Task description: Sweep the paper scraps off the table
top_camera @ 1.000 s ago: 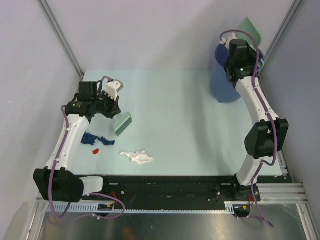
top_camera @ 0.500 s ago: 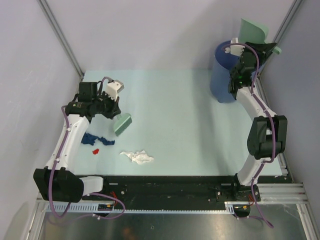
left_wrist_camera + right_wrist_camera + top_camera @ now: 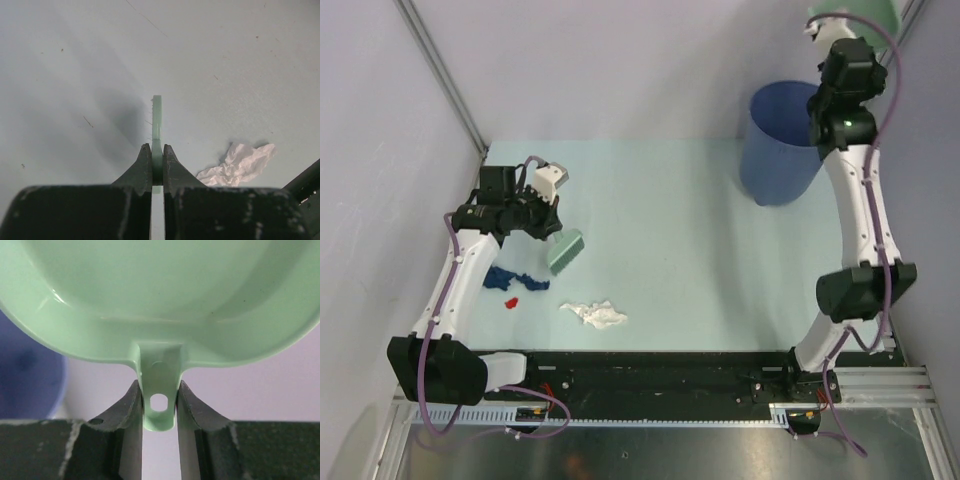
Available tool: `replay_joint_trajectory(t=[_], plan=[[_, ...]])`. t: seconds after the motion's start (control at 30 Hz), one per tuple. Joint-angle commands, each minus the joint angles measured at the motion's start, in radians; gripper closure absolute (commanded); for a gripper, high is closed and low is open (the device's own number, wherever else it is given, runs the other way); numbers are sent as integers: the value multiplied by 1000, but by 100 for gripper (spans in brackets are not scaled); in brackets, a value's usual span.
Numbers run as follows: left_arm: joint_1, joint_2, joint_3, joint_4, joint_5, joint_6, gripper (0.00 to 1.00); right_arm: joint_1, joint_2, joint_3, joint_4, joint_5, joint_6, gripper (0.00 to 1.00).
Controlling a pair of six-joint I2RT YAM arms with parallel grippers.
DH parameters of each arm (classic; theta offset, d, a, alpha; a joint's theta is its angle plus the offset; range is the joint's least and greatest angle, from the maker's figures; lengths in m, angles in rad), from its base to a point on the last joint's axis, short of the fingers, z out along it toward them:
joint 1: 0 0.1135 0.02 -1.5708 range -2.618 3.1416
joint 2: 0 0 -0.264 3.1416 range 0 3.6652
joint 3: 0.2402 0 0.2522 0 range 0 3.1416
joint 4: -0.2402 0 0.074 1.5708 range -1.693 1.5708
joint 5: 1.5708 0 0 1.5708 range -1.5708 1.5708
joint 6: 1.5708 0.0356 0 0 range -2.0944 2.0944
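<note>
From above, the paper scraps (image 3: 515,278) are seen near the front-left corner of the desk (image 3: 700,250): light, soft wads with no clear long axis, judged better swept than pinched. At the left wrist, the brush (image 3: 157,115) is clenched by the left fingers (image 3: 142,167). At the right wrist, the dustpan (image 3: 165,300) handle is gripped by the right fingers (image 3: 129,410).

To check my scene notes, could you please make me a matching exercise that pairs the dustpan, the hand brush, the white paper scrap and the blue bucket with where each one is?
Things:
1 dustpan
2 hand brush
3 white paper scrap
4 blue bucket

Places:
a standing at the far right of the table
b clamped in the left gripper
c lying loose near the table's front edge
d clamped in the right gripper, up in the air

Pairs: 1-d; 2-b; 3-c; 4-a
</note>
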Motion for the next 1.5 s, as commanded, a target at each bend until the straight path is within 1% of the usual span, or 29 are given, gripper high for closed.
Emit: replay_joint_trajectory(t=[0.0, 0.03, 0.07, 0.1, 0.13, 0.2, 0.23, 0.27, 0.3, 0.33, 0.43, 0.47, 0.63, 0.77, 0.8, 0.83, 0.93, 1.07, 1.3, 1.47], plan=[[6, -16, 17, 17, 27, 19, 100, 87, -132, 37, -432, -100, 621, 100], [6, -13, 21, 17, 29, 16, 100, 108, -157, 8, -452, -163, 657, 100], [6, -10, 23, 17, 32, 11, 100, 157, -212, -20, -461, -209, 686, 100], [6, -10, 25, 17, 35, 10, 100, 182, -237, -86, -475, -255, 741, 100], [6, -8, 26, 17, 38, 7, 100, 211, -266, -118, -477, -336, 767, 100], [6, -10, 28, 19, 39, 4, 100, 295, -349, -196, -465, -421, 819, 100], [6, -8, 26, 17, 39, 2, 100, 323, -375, -282, -451, -521, 848, 100], [6, -10, 26, 19, 36, 4, 100, 349, -427, -339, -436, -572, 861, 100], [6, -10, 26, 19, 33, 2, 100, 410, -448, -391, -390, -616, 873, 100], [6, -10, 25, 17, 30, 4, 100, 439, -465, -489, -371, -687, 894, 100], [6, -13, 23, 17, 21, 5, 100, 545, -472, -597, -379, -774, 928, 100], [6, -14, 22, 17, 19, 5, 100, 568, -458, -606, -397, -772, 954, 100], [6, -5, 17, 17, 27, 1, 100, 712, -276, -609, -633, -716, 965, 100], [6, -8, 12, 17, 29, -3, 100, 788, -148, -628, -771, -742, 973, 100], [6, -10, 9, 17, 27, -1, 100, 800, -130, -635, -784, -771, 973, 100], [6, -11, 5, 17, 24, 0, 100, 814, -95, -644, -791, -769, 973, 100], [6, -19, -5, 14, 3, 8, 100, 865, -56, -663, -814, -760, 999, 100], [6, -34, -18, 8, -69, 27, 100, 921, -21, -678, -828, -756, 1025, 100], [6, -40, -3, -27, -128, 42, 100, 950, 16, -730, -833, -762, 1050, 100], [6, -50, 31, -78, -171, 50, 100, 970, 44, -753, -793, -782, 1056, 100]])
